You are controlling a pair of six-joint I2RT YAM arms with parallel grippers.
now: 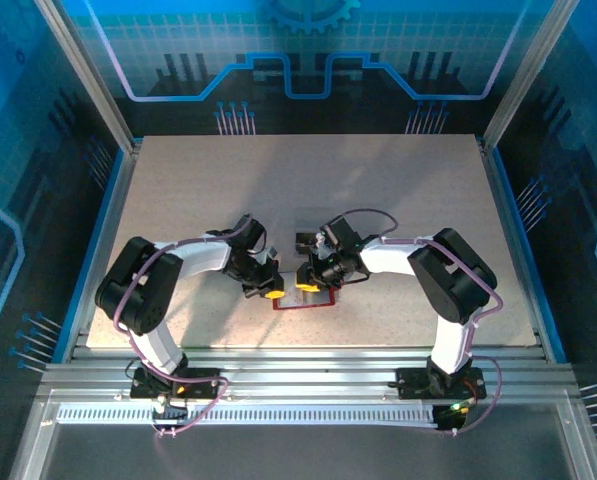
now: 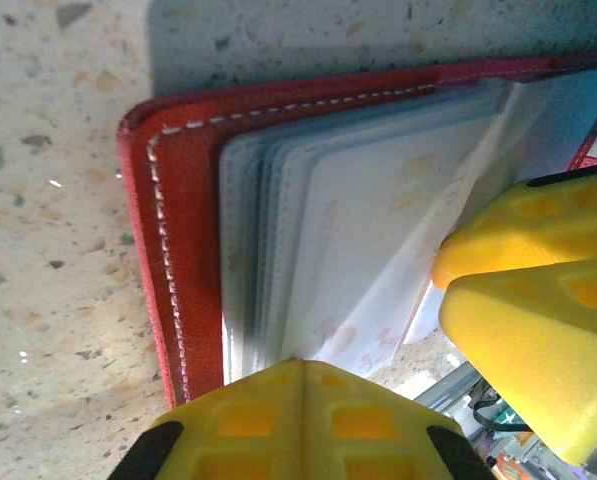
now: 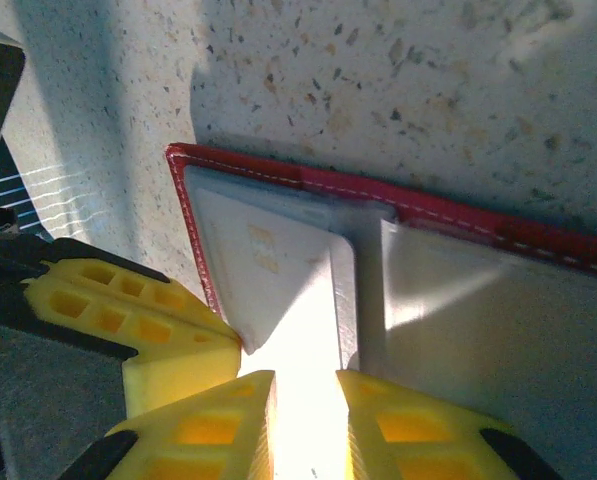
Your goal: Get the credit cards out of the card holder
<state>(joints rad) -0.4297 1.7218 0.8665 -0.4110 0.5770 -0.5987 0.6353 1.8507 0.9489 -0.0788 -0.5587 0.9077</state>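
Lying open on the speckled table [image 1: 378, 190], the red stitched folding card holder [image 2: 178, 240] is looking floppy; the left gripper is shut at the near edge of a thin, slippery pale card [image 3: 298, 330], while the right gripper is sitting part open beside it.

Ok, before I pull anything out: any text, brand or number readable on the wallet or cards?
None can be read.
Pale card in the open card holder: faint orange marks, too blurred to read.
Same card in the right wrist view: small embossed-looking marks, washed out by glare.
Dark card on the table: too small to tell.
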